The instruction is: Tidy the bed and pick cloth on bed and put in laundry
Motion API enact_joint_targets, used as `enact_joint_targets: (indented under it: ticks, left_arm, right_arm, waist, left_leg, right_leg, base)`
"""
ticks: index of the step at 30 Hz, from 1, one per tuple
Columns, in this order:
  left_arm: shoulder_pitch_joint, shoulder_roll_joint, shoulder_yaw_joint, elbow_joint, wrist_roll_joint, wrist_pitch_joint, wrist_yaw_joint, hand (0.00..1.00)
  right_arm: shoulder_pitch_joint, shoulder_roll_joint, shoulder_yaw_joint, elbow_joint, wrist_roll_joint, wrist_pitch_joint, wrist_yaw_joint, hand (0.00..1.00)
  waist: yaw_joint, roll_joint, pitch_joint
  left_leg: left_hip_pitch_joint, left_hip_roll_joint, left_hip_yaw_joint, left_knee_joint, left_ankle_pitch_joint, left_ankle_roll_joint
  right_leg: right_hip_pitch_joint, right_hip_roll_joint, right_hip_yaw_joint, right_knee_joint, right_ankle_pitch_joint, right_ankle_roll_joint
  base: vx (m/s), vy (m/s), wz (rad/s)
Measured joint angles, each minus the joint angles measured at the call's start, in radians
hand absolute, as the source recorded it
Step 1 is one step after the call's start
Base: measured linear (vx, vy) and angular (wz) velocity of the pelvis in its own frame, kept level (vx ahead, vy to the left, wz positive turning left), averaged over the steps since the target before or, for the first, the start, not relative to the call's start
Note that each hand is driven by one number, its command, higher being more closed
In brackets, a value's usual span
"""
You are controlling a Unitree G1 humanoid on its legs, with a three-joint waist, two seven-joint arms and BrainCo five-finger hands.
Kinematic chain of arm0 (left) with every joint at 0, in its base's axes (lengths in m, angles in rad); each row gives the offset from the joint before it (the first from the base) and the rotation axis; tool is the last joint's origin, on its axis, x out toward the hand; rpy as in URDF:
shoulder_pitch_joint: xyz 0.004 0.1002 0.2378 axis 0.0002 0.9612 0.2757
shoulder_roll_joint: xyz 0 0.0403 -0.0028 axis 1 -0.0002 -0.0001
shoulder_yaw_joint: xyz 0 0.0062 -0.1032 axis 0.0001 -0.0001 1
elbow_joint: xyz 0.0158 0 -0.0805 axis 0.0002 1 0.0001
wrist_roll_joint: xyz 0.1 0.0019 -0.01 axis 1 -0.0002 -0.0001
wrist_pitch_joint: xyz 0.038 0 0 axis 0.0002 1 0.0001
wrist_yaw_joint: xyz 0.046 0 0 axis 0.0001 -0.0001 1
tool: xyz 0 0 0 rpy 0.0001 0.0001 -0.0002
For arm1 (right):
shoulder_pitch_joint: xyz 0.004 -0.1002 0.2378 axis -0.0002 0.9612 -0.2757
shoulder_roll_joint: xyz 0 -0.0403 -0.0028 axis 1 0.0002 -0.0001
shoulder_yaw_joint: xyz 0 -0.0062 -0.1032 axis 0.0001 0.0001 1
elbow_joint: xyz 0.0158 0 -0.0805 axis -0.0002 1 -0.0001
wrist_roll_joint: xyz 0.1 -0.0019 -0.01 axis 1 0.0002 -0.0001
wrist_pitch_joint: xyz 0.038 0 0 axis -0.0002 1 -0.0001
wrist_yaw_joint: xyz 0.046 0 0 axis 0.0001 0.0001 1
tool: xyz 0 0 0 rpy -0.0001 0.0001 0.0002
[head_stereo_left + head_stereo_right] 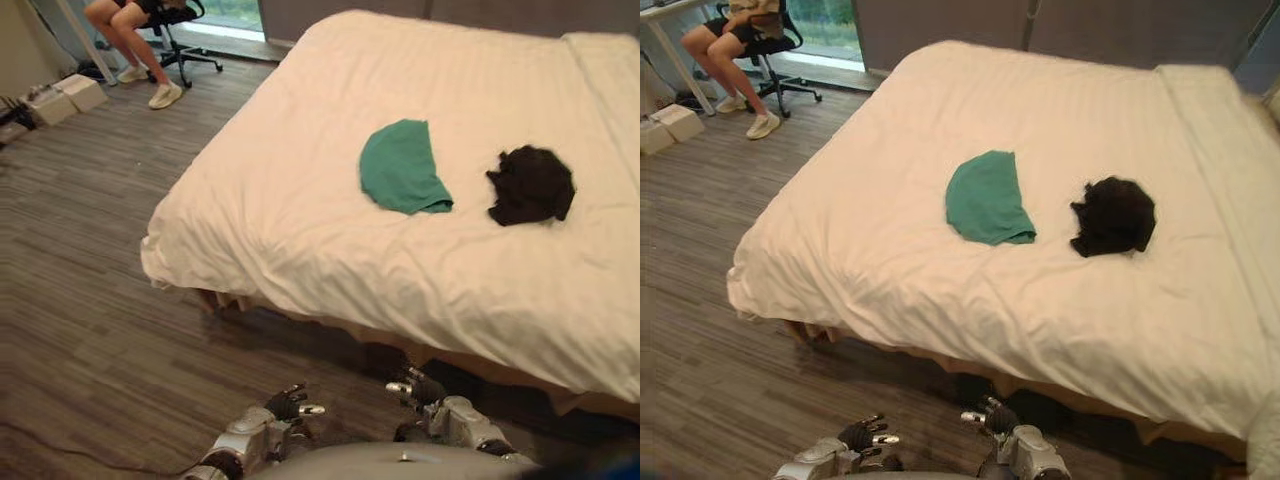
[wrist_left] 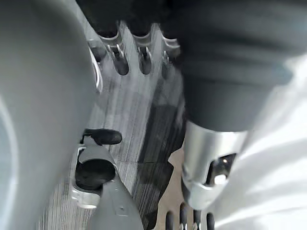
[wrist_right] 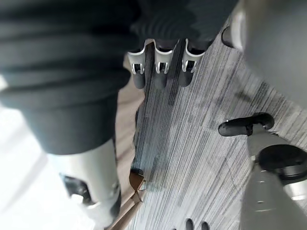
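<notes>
Dark wooden plank floor [image 1: 90, 300] runs along the left side and the bottom of the head views. In the upper left corner two white boxes [image 1: 68, 98] sit on it, and just to their right a person [image 1: 125, 25] in pale shoes sits on a black office chair [image 1: 178, 45].

At the lower middle of the frame the left hand [image 1: 287, 404] hangs low over the floor, short of the bed's near edge. In its wrist view its fingers [image 2: 120, 64] are loosely relaxed in a row, with the thumb [image 2: 103, 137] standing apart, and they hold nothing.

From the left part of the frame to the right edge lies the bed [image 1: 290, 240], covered in a cream sheet that is smooth on top and creased toward its near left corner. A green cloth [image 1: 400, 168] lies flat on the sheet around the middle of the frame, rounded at its far end and folded at its near edge.

Below the green cloth, near the bottom edge, the right hand [image 1: 418, 388] also hangs over the floor close to the bed's edge. Its fingers [image 3: 159, 76] are slack and its thumb [image 3: 242, 127] is held away from them, with nothing in its grasp.

To the right of the green cloth, and apart from it, a black cloth [image 1: 530, 185] sits bunched in a heap on the sheet. Both cloths lie well clear of both hands.
</notes>
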State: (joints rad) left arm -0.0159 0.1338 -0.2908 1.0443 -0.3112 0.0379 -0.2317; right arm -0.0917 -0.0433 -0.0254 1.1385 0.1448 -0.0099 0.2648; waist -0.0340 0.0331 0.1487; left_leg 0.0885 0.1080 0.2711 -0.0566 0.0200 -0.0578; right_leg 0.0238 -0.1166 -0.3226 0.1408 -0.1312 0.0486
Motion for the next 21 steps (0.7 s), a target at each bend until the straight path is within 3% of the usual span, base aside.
enact_joint_targets:
  ticks: [3, 6, 8, 9, 10, 11, 12, 13, 14, 15, 17, 19, 21]
  left_arm:
    - [0.006, -0.001, 0.032, 0.0, 0.024, -0.008, 0.013, 0.0]
    - [0.006, -0.005, 0.078, 0.001, 0.028, -0.038, 0.039, 0.0]
    - [0.005, -0.005, 0.138, -0.006, 0.031, -0.078, 0.047, 0.0]
    - [0.005, -0.008, 0.155, -0.01, 0.031, -0.084, 0.051, 0.0]
    - [0.007, -0.017, 0.186, -0.008, 0.03, -0.086, 0.058, 0.0]
    - [0.01, -0.037, 0.192, -0.007, 0.027, -0.08, 0.058, 0.0]
    - [0.012, -0.043, 0.191, -0.008, 0.026, -0.079, 0.057, 0.0]
    - [0.013, -0.048, 0.182, -0.008, 0.025, -0.079, 0.055, 0.0]
    - [0.013, -0.055, 0.175, -0.006, 0.026, -0.078, 0.054, 0.0]
    - [0.013, -0.063, 0.171, -0.003, 0.027, -0.078, 0.053, 0.0]
    - [-0.004, -0.054, 0.166, -0.001, 0.054, -0.071, 0.047, 0.0]
    - [-0.006, -0.048, 0.15, 0.0, 0.069, -0.07, 0.041, 0.0]
    - [-0.006, -0.052, 0.131, 0.0, 0.066, -0.062, 0.04, 0.0]
  right_arm:
    - [-0.005, 0.005, 0.015, 0.002, -0.012, 0.0, -0.007, 0.0]
    - [-0.019, 0.002, 0.064, 0.019, -0.011, 0.006, -0.03, 0.0]
    - [-0.017, 0.005, 0.103, 0.024, -0.011, 0.026, -0.028, 0.0]
    - [-0.014, 0.003, 0.112, 0.024, -0.011, 0.031, -0.028, 0.0]
    - [-0.014, 0.004, 0.12, 0.014, -0.012, 0.043, -0.027, 0.0]
    - [-0.016, -0.011, 0.118, 0.012, -0.012, 0.049, -0.028, 0.0]
    - [-0.013, -0.016, 0.118, 0.015, -0.012, 0.052, -0.029, 0.0]
    - [-0.01, -0.018, 0.118, 0.017, -0.012, 0.06, -0.028, 0.0]
    - [-0.009, -0.024, 0.119, 0.016, -0.013, 0.061, -0.026, 0.0]
    - [-0.011, -0.033, 0.12, 0.015, -0.013, 0.061, -0.024, 0.0]
    - [-0.008, -0.023, 0.115, 0.019, -0.012, 0.062, -0.024, 0.0]
    - [-0.004, -0.021, 0.106, 0.021, -0.012, 0.062, -0.029, 0.0]
    - [0.007, -0.021, 0.084, 0.019, -0.011, 0.068, -0.039, 0.0]
  waist:
    - [0.001, -0.013, 0.0]
    - [0.026, -0.027, 0.003]
    - [0.032, -0.056, 0.005]
    - [0.03, -0.055, 0.009]
    - [0.036, -0.036, 0.019]
    - [0.042, -0.008, 0.016]
    - [0.042, 0.0, 0.012]
    - [0.042, 0.003, 0.01]
    - [0.041, 0.02, 0.009]
    - [0.043, 0.047, 0.008]
    - [0.038, -0.004, 0.015]
    - [0.037, -0.03, 0.009]
    - [0.033, -0.031, 0.0]
  left_leg:
    - [0.009, 0.009, 0.017, -0.011, 0.001, -0.005]
    - [-0.014, 0.035, 0.074, 0.106, -0.056, -0.033]
    - [-0.138, 0.086, 0.098, 0.435, -0.07, -0.049]
    - [-0.167, 0.11, 0.093, 0.53, -0.071, -0.048]
    - [-0.215, 0.145, 0.075, 0.658, -0.116, -0.04]
    - [-0.209, 0.145, 0.05, 0.613, -0.172, -0.035]
    - [-0.206, 0.133, 0.043, 0.56, -0.177, -0.03]
    - [-0.183, 0.097, 0.034, 0.392, -0.154, -0.03]
    - [-0.165, 0.082, -0.004, 0.238, -0.044, -0.037]
    - [-0.168, 0.09, -0.025, 0.21, 0.005, -0.015]
    - [-0.138, 0.065, -0.003, 0.181, -0.021, -0.019]
    - [-0.096, 0.033, 0.021, 0.116, -0.006, -0.015]
    - [-0.038, -0.005, 0.045, 0.037, 0.008, -0.004]
  right_leg:
    - [0.002, 0.011, 0.007, -0.009, 0.001, 0.0]
    - [-0.001, 0.013, 0.056, -0.012, -0.014, -0.002]
    - [0.022, 0.008, 0.11, -0.04, -0.007, -0.008]
    - [0.035, 0.014, 0.13, -0.046, 0.002, -0.021]
    - [0.057, 0.028, 0.165, -0.042, 0.009, -0.034]
    - [0.062, 0.036, 0.197, -0.031, 0.007, -0.038]
    - [0.06, 0.035, 0.214, -0.027, 0.007, -0.038]
    - [0.052, 0.035, 0.257, -0.016, 0.005, -0.035]
    - [0.043, 0.056, 0.287, -0.01, 0.001, -0.024]
    - [0.038, 0.078, 0.299, -0.012, -0.002, -0.019]
    - [0.051, 0.051, 0.321, -0.036, -0.007, 0.006]
    - [0.055, 0.025, 0.324, -0.033, -0.011, 0.012]
    - [0.057, -0.003, 0.338, -0.022, -0.029, 0.029]
  base:
    - [-0.01, -0.05, -0.13]
    - [0.05, -0.019, -0.49]
    - [-0.02, -0.138, -0.52]
    - [-0.03, -0.19, -0.64]
    - [-0.09, -0.131, -0.91]
    - [-0.13, -0.11, -1.0]
    - [-0.2, -0.087, -1.08]
    - [-0.25, -0.039, -1.03]
    - [-0.26, -0.011, -0.99]
    - [-0.13, 0.044, -0.65]
    - [0.03, 0.075, -0.25]
    - [0.07, 0.067, -0.14]
    - [0.1, 0.071, -0.22]
